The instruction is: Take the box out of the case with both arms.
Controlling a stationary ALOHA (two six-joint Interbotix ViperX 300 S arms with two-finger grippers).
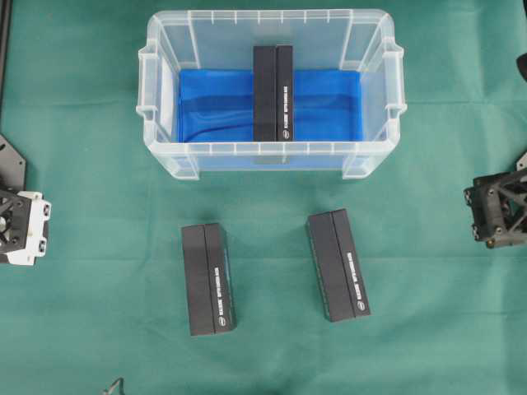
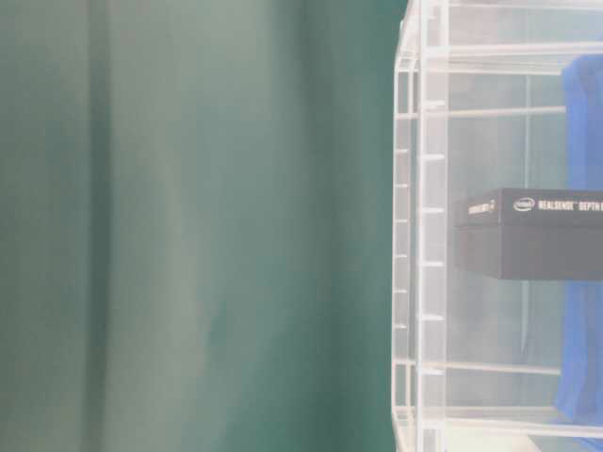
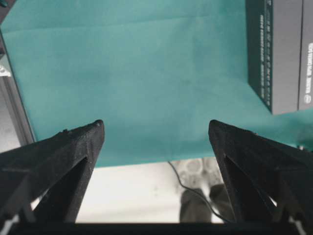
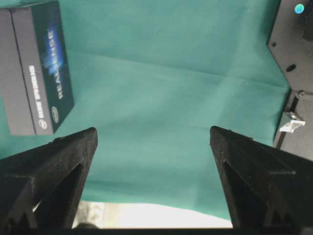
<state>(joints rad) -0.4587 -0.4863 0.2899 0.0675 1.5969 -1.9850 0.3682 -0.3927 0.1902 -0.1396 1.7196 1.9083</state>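
Note:
The case [image 1: 165,156] is a clear plastic bin with a blue liner, standing at the back middle of the green cloth. One black box [image 1: 272,92] lies inside it along the middle, and it shows through the clear wall in the table-level view [image 2: 532,231]. My left gripper [image 3: 156,129] is open with nothing between its fingers. It is far from the case, at the left edge, where the left arm [image 1: 20,226] sits. My right gripper [image 4: 153,134] is also open and empty, back at the right edge with the right arm [image 1: 498,210].
Two more black boxes lie on the cloth in front of the case, one at the left [image 1: 208,278] and one at the right [image 1: 338,263]. Each wrist view catches the nearer one [image 3: 281,54] [image 4: 36,68]. A black mounting plate [image 4: 293,49] is at the right.

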